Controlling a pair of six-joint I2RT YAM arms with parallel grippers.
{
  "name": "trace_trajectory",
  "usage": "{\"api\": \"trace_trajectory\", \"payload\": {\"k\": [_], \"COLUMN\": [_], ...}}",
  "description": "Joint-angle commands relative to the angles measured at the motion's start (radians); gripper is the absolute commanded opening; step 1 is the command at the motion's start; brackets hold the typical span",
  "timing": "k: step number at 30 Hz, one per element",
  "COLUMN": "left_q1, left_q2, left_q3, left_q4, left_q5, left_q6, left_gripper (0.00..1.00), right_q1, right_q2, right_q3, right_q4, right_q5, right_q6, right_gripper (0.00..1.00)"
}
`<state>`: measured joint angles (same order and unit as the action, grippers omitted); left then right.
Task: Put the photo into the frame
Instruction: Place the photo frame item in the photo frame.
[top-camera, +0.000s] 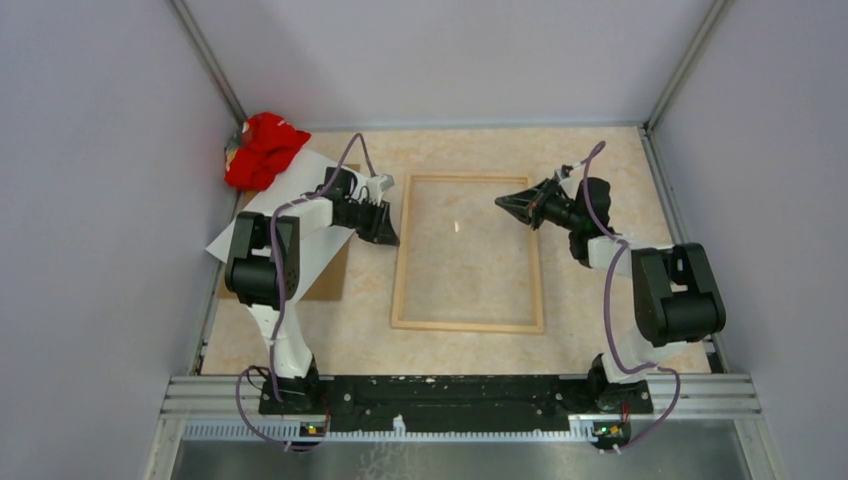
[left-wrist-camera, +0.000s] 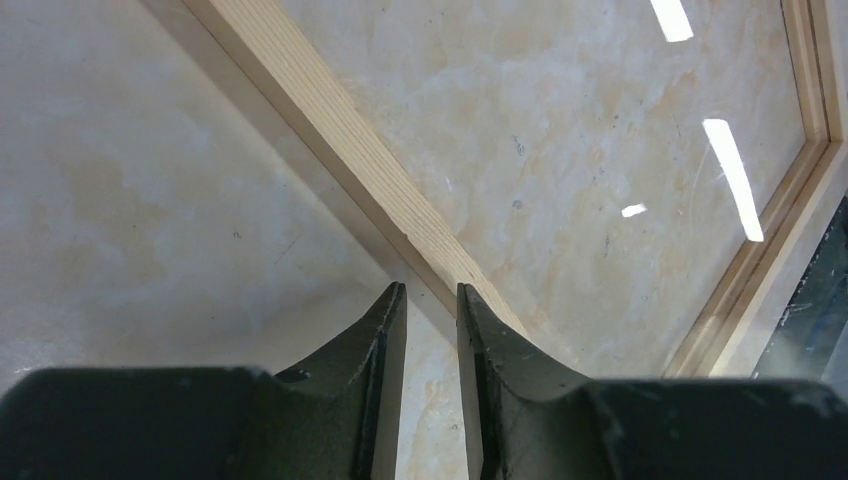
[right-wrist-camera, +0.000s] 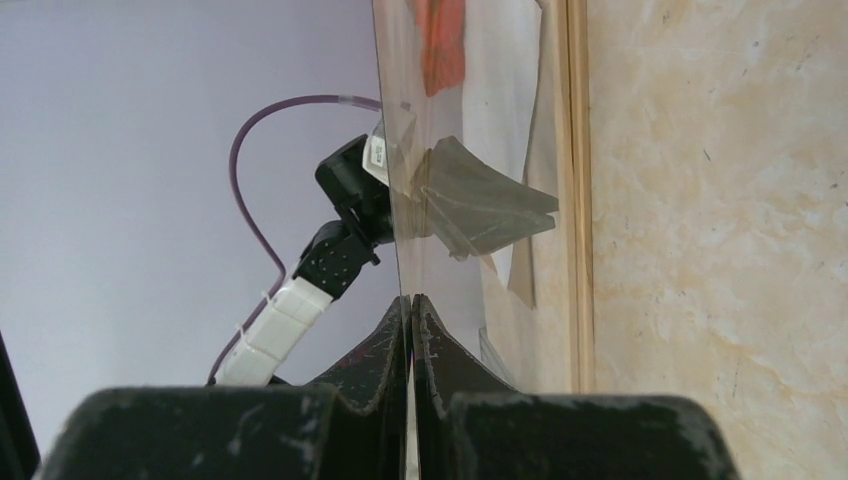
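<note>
Left pincer (left-wrist-camera: 432, 290) was slightly open, empty, tips at the frame (top-camera: 399, 270) left rail. Right pincer (right-wrist-camera: 411, 300) was closed on a clear pane (right-wrist-camera: 470, 270) edge. Photo (top-camera: 288, 182) lay white side up left of it, partly on a brown board (top-camera: 335, 275).

text: none legible | label: small white tag (right-wrist-camera: 375, 152) on left arm (right-wrist-camera: 335, 262), print too small

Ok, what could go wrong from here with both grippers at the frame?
The right gripper pinches the clear pane by only a thin edge, so it could slip and drop. The left gripper, slightly open, sits right beside the frame rail and may nudge it.
</note>
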<state>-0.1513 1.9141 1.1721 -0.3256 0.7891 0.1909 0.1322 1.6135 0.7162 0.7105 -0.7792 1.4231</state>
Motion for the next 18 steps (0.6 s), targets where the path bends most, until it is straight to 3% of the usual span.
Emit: {"api": "trace_trajectory", "payload": {"k": [1,10,18], "left_q1": [0.001,-0.001,0.001], "left_q2": [-0.005,0.002,0.006], "left_q3": [-0.007,-0.023,-0.035], "left_q4": [0.022,0.036,0.042], "left_q5": [0.031,0.044,0.042], "left_q6": [0.019,0.024,0.019], "left_gripper": [0.30,0.17,0.17], "right_q1": [-0.001,0.003,0.009], "right_q2": [-0.003,-0.079,-0.138], "right_q3": [-0.005,0.050,0.077], "right_q4": [0.038,-0.079,-0.147], "right_q5": [0.004,0.047,0.076], "right_q6": [0.028,0.028,0.014], "right_gripper": [0.00,0.00,0.00]}}
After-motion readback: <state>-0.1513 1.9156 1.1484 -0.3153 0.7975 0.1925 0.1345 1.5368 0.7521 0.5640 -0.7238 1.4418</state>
